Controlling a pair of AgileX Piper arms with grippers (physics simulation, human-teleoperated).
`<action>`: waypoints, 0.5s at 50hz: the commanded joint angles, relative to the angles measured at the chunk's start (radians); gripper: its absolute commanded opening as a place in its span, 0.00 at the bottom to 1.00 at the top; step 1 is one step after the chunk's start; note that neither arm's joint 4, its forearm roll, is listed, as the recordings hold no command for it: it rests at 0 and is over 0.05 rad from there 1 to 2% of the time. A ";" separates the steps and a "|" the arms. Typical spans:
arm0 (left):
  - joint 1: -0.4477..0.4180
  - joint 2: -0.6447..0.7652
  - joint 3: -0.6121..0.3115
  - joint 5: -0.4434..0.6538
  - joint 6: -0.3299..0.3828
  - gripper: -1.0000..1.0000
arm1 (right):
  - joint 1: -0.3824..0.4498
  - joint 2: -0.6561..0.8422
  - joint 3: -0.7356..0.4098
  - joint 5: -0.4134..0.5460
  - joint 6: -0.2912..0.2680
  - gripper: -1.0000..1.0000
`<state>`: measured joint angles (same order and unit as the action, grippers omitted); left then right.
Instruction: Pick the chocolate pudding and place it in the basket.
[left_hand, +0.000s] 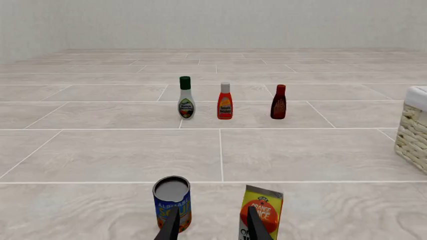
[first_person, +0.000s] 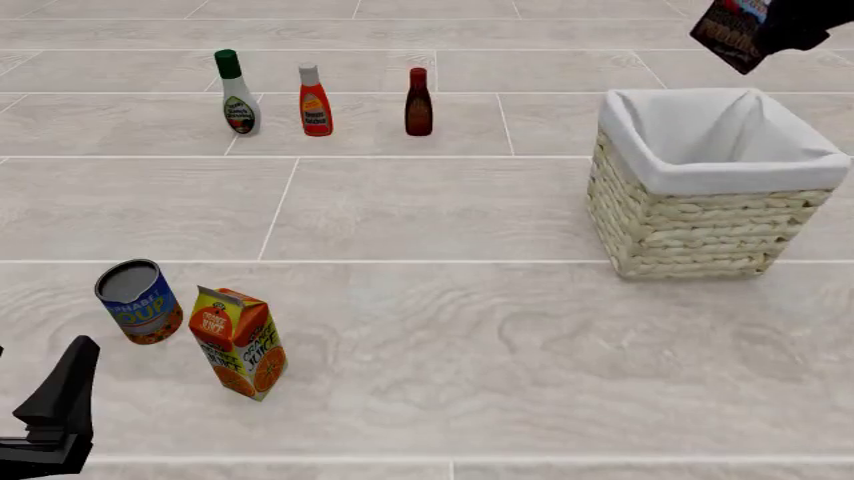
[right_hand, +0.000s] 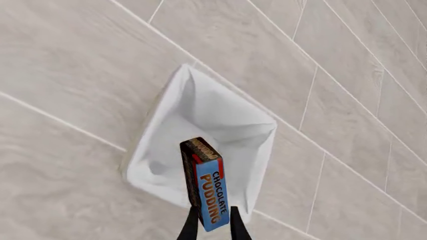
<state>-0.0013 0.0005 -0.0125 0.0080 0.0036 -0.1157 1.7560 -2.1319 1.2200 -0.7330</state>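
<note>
My right gripper (right_hand: 212, 223) is shut on the chocolate pudding (right_hand: 205, 182), a dark brown box with a blue face and red edge. It holds the box high above the basket (right_hand: 200, 145), whose white lining shows below it. In the front view the pudding (first_person: 731, 32) hangs at the top right, above the far side of the pale wicker basket (first_person: 707, 215). My left gripper (left_hand: 212, 227) is open and empty, low near the front left, with a soup can (left_hand: 172, 201) and the orange juice carton (left_hand: 261, 210) just beyond its fingers.
Three bottles stand in a row at the back: a green-capped white one (first_person: 238, 95), a red-orange one (first_person: 315, 102) and a dark red-brown one (first_person: 418, 103). The soup can (first_person: 139, 301) and the juice carton (first_person: 240, 342) stand at the front left.
</note>
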 joint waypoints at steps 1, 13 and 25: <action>0.001 0.000 0.001 -0.001 0.001 1.00 | -0.027 0.051 -0.039 0.000 -0.024 0.00; 0.000 0.000 0.001 -0.001 0.001 1.00 | -0.043 0.071 -0.030 0.000 -0.056 0.00; 0.001 0.000 0.001 -0.001 0.001 1.00 | -0.063 0.094 -0.016 -0.001 -0.110 0.00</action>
<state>-0.0013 0.0005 -0.0125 0.0080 0.0036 -0.1523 1.8258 -2.1486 1.2200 -0.8143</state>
